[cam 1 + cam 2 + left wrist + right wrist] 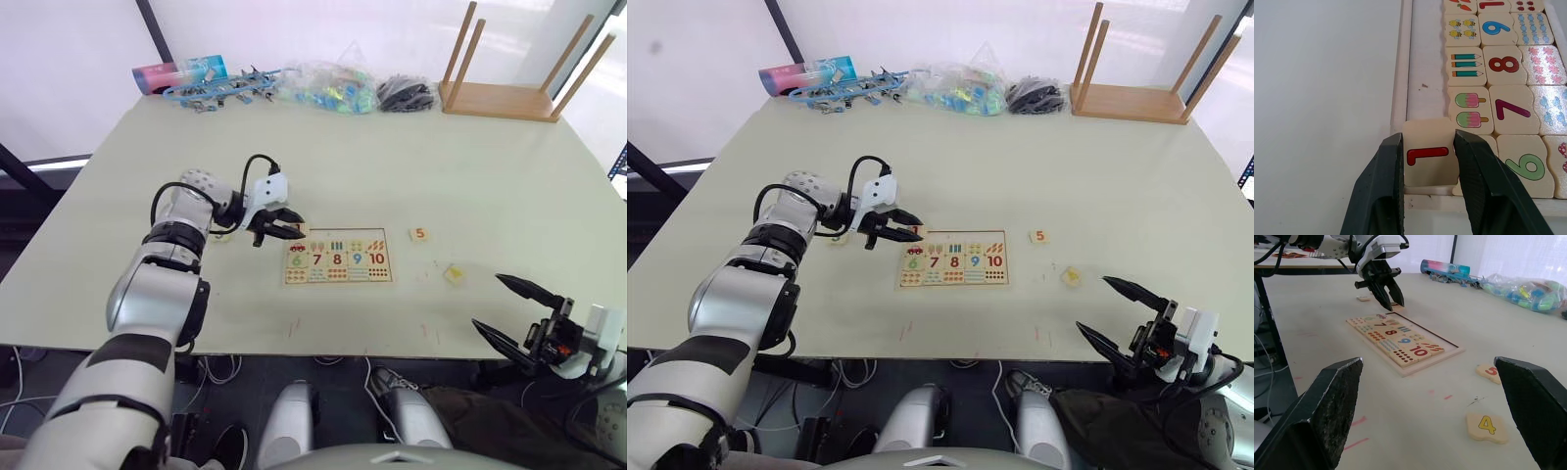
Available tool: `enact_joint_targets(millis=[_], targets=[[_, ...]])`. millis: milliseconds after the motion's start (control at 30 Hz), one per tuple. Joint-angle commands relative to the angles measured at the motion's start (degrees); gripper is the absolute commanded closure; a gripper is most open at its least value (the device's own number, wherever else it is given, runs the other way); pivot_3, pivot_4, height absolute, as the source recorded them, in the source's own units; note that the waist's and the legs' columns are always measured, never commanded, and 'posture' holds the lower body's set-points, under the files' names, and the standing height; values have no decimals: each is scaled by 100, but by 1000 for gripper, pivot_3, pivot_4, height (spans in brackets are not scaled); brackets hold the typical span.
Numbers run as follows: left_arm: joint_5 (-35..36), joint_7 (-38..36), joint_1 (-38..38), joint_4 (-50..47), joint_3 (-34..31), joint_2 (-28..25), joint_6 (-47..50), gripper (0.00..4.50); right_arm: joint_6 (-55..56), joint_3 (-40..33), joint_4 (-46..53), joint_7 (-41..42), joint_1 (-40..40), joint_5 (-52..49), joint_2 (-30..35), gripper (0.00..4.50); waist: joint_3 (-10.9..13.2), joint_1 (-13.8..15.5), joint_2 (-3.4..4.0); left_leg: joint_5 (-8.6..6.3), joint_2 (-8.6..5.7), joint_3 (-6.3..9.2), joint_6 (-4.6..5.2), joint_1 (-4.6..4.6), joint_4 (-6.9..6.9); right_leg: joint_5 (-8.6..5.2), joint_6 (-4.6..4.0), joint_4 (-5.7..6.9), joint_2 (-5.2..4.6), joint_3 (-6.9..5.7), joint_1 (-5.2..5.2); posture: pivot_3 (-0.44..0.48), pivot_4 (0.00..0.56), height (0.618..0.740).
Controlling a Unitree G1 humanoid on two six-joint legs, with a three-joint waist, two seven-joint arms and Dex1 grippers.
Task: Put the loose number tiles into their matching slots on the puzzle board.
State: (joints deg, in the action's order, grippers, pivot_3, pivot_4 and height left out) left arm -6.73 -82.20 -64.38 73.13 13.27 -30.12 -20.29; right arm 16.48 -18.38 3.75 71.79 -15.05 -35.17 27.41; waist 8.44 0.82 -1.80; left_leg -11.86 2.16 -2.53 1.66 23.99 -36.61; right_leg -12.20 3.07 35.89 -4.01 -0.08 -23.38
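At the left end of the puzzle board (337, 257), our left pincer (1426, 161) holds the red 1 tile (1429, 152) between its two black fingers, the tile sitting over the end of the empty row of slots (1425, 73) along the board's top edge. The board lies flat on the pale desk (392, 166), its lower rows filled with numbers 6 to 10, pictures and dot rows. To the right of the board, the orange 5 tile (419, 233) and the yellow 4 tile (453, 273) lie loose on the desk, apart from each other and from the board. Another small tile (838, 238) lies just beyond the left pincer, its digit too small for us to read. Our right pincer (516, 311) hangs spread wide and empty near the desk's front edge. A wooden rack with upright dowels (509, 83) and bagged items (328, 86) line the far edge.
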Motion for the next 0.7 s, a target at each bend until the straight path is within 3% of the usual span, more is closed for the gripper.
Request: enact_joint_targets(millis=[33, 400, 433, 467, 600, 667, 700], targets=[[-59, 89, -196, 14, -130, 15, -98, 3501, 82, -63, 180, -43, -8, -49, 53, 0, 0, 3, 0, 0, 0, 0, 0, 0, 0, 0, 0, 0, 0, 0, 0, 0, 150, 740], [-298, 148, -213, 106, -91, 71, -208, 3501, 82, -71, 243, -116, -57, -52, 85, 0, 0, 1, 0, 0, 0, 0, 0, 0, -1, 3, 0, 2, 1, 0, 0, 0, 150, 740], [-315, 153, -206, 111, -92, 67, -222, 2495, 83, -69, 247, -119, -61, -53, 84, 0, 0, 1, 0, 0, 0, 0, 0, 0, -1, 2, -1, 2, 1, 0, 0, 0, 150, 740], [-327, 157, -201, 117, -96, 66, -231, 2265, 83, -67, 250, -122, -64, -54, 84, 0, 0, 1, 0, 0, 0, 0, 0, 0, -1, 2, -1, 2, 1, 0, 0, 0, 150, 740], [-350, 141, -186, 137, -119, 63, -226, 571, 89, -79, 254, -121, -79, -56, 90, 0, 0, 1, 0, 0, 0, 0, 0, 0, -1, 3, -1, 3, 1, 0, 0, 0, 150, 740], [-348, 141, -183, 139, -135, 63, -231, 98, 86, -83, 269, -126, -90, -57, 94, 0, 0, 1, 0, 0, 0, 0, 0, 0, -1, 3, -1, 3, 1, 0, 0, 0, 150, 740], [-347, 153, -183, 139, -146, 64, -236, 98, 84, -85, 275, -130, -93, -58, 97, 0, 0, 1, 0, 0, 0, 0, 0, 0, -1, 3, -1, 3, 1, 0, 0, 0, 150, 740]])
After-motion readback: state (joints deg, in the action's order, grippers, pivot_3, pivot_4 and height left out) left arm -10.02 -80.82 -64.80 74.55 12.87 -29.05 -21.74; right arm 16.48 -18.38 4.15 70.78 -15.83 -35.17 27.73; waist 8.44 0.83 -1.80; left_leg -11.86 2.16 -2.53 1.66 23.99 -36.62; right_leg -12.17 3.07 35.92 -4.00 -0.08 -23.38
